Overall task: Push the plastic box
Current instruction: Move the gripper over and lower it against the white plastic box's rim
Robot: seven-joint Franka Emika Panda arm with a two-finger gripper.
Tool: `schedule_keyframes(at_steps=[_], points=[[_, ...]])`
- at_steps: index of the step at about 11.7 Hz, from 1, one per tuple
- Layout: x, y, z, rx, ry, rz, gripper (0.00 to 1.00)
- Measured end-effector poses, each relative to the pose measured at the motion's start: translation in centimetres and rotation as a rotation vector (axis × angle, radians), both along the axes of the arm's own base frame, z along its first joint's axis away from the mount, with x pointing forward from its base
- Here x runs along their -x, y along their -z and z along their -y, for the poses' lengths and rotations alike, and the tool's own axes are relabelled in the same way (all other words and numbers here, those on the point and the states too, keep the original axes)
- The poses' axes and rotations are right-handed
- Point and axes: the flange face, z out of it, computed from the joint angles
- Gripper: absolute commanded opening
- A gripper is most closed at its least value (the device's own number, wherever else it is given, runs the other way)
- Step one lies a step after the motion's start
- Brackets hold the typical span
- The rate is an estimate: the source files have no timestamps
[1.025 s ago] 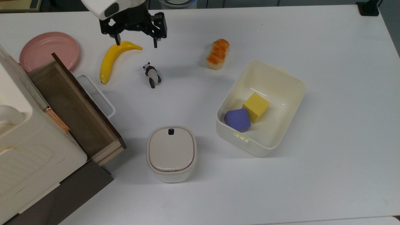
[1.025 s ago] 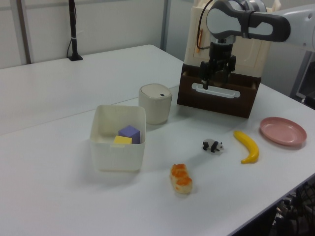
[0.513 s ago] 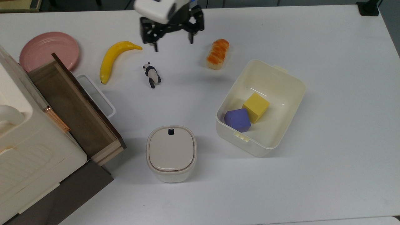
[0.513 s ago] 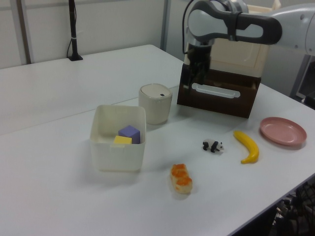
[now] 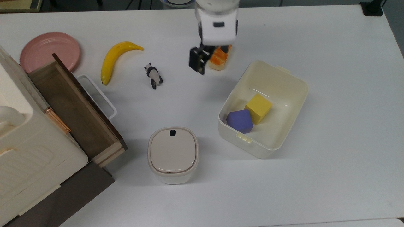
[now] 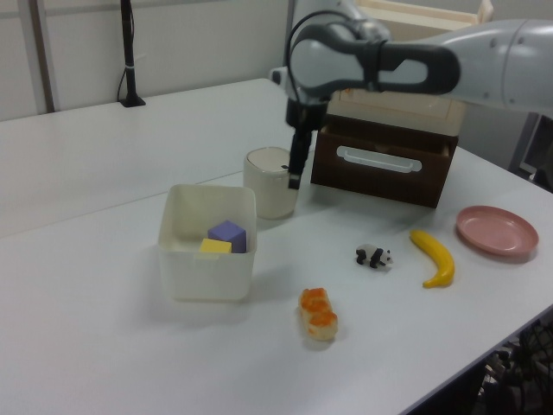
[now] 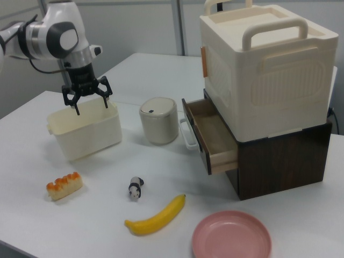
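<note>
Pincer [image 7: 90, 106] now nearer plastic box [image 7: 86, 134]

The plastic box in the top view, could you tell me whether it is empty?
No, the plastic box holds a yellow cube and a purple block.

A banana [image 5: 115, 60], toy panda [image 5: 153, 76], bread roll [image 7: 64, 186], pink plate [image 5: 49, 51], lidded bin [image 5: 173, 154] and drawered cabinet [image 7: 269, 91] occupy the table [image 5: 331, 157].

Cream plastic box [image 5: 293, 83] upright, open, w/ 2 blocks inside.
</note>
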Motion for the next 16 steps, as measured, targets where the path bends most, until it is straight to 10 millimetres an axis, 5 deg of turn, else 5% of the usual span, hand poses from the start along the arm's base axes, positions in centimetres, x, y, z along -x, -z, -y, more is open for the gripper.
schedule_keyframes(at_steps=[3,10,16], points=[[-0.7,3.4,-3.6,0.007,-0.071,-0.013,1.0],[-0.9,7.0,-1.6,0.069,-0.163,-0.095,1.0],[-1.5,12.6,-6.6,0.099,-0.214,-0.093,1.0]])
